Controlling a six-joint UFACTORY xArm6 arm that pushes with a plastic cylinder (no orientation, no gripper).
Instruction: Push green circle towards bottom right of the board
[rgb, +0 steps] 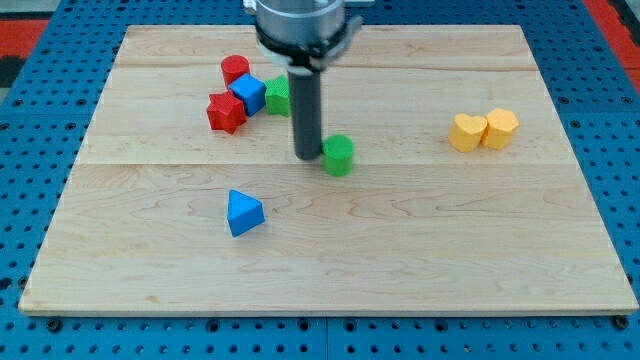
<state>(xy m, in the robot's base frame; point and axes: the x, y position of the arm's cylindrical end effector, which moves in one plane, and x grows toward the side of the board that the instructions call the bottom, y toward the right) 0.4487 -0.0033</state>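
The green circle is a short green cylinder near the middle of the wooden board. My tip stands just to its left, touching or nearly touching its side. The dark rod rises from the tip to the arm's grey head at the view's top.
A cluster sits at the upper left: a red cylinder, a blue cube, a red star and a green block partly behind the rod. A blue triangle lies lower left. A yellow heart and yellow hexagon sit right.
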